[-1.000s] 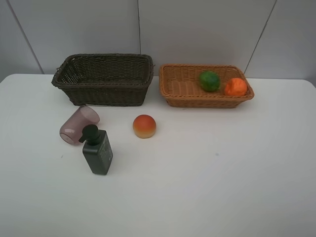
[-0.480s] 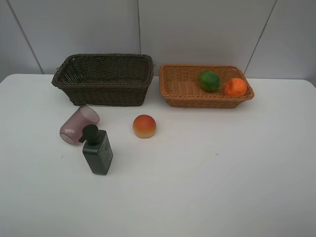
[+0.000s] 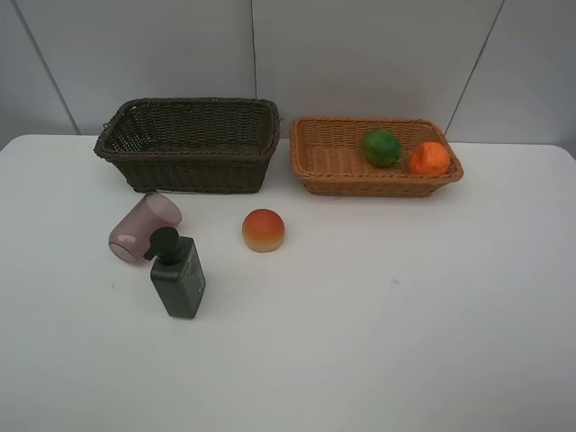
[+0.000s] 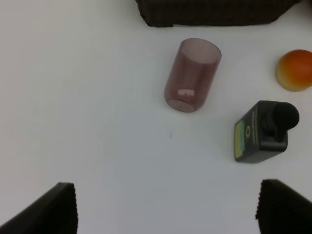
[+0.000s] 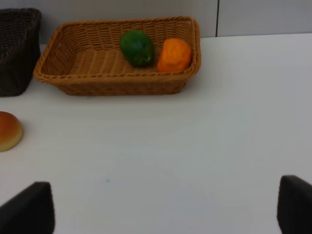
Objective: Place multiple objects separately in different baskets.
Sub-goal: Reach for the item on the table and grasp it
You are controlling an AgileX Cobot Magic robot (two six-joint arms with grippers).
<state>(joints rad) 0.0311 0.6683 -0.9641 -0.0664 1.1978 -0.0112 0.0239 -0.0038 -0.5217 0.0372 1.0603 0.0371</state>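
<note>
White tabletop (image 3: 405,315); dark brown basket (image 3: 193,169) at rear left, nothing seen inside; light orange-brown basket (image 3: 360,184) just beside it, holding green oval fruit (image 3: 382,148) and orange (image 3: 430,158) side by side at its right end; pink cup (image 3: 144,225) on its side in front of the dark basket; dark pump bottle (image 3: 178,274) near the cup, not touching; peach (image 3: 263,229) alone to their right; left gripper (image 4: 165,209) spread wide, empty; right gripper (image 5: 165,209) likewise spread, empty.
</note>
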